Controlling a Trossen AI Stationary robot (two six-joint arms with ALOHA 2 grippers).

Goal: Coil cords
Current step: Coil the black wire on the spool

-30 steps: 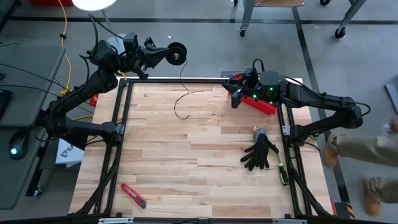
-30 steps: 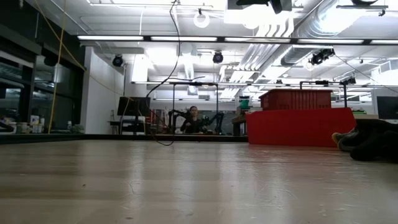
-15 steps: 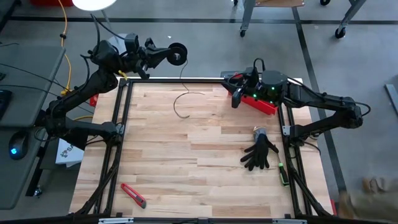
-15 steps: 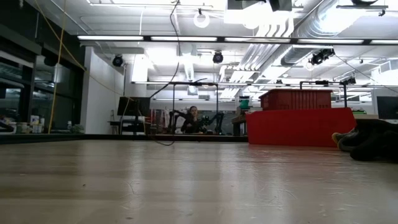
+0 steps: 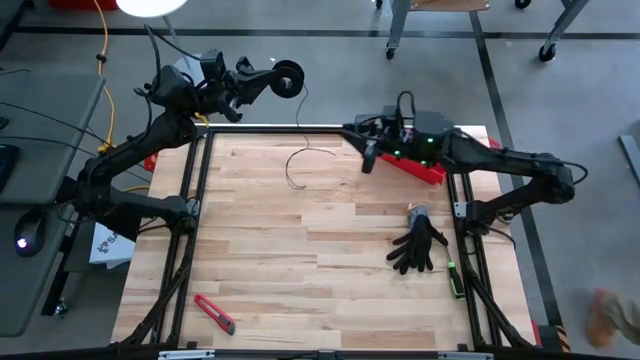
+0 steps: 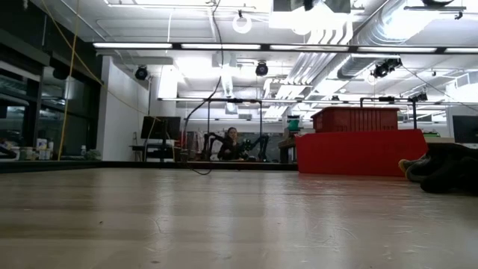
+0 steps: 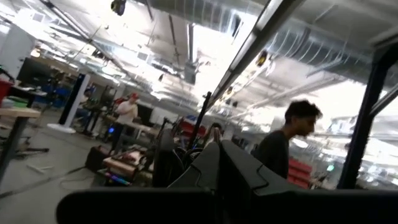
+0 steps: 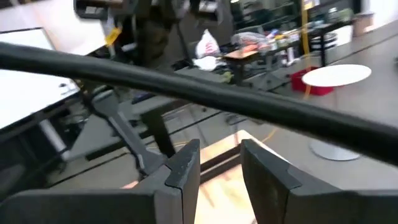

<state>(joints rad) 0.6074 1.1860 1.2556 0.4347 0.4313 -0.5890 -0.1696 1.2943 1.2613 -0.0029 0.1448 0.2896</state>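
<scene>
Left gripper [image 5: 262,82] is up beyond the counter's [image 5: 330,260] far edge, jaws clamped tight on the small black spool [image 5: 288,78], which hangs out over the floor. From the spool the thin cord [image 5: 299,160] hangs down over the far part of the counter and ends there in a loose hook-shaped curl. It's so fine that parts of the run from spool to curl are hard to trace from above. From the low view it's just a dark thread [image 6: 200,104] against the bright ceiling.

Right gripper [image 5: 366,158] sits over the far edge, just beside the red bin [image 5: 425,170], close to the curl. Jaws part-open in the wrist view, a clear gap between the fingers [image 8: 183,168], nothing in them.

Plenty of bare wood in the middle. Black glove [image 5: 418,245] lies toward the right rail, red utility knife [image 5: 214,313] near the front left corner.
</scene>
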